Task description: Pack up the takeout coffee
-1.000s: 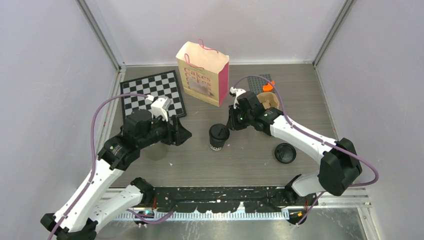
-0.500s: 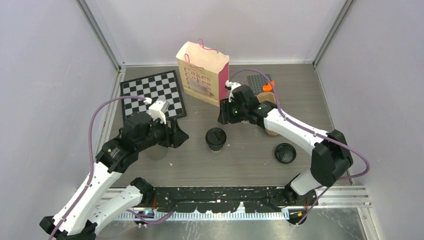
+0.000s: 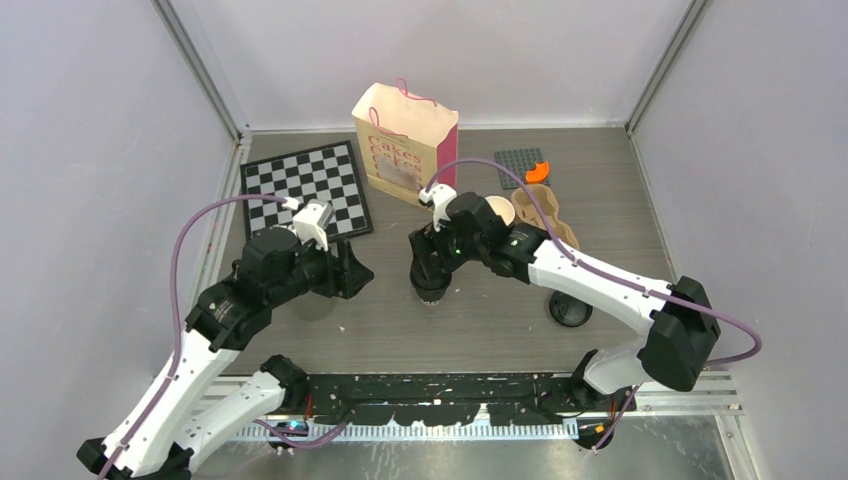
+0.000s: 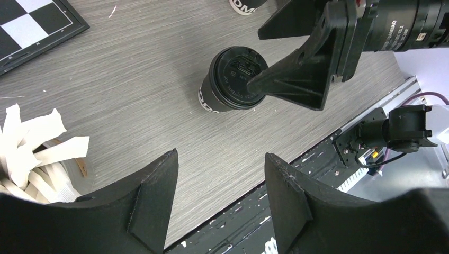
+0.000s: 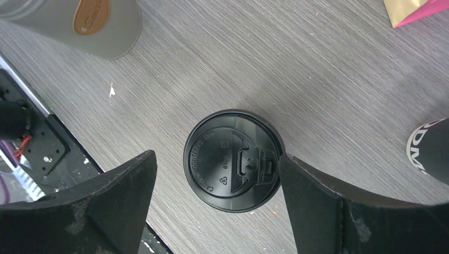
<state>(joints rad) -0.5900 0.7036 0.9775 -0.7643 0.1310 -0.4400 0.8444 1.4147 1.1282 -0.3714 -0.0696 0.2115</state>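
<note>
Black-lidded coffee cup [image 5: 231,160], upright on the grey table [image 5: 328,74]: we find it between the wide-spread jaws of the right gripper [image 5: 217,159], ungripped, nearer one finger. Left gripper [image 4: 221,157]: jaws parted, empty, apart from it.

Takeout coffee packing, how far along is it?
Done: one coffee cup wears its lid. In hand: the right tool hovers open over it, not gripping. To do: the second cup looks unlidded, a black lid lies apart, and the cup carrier looks empty.
</note>
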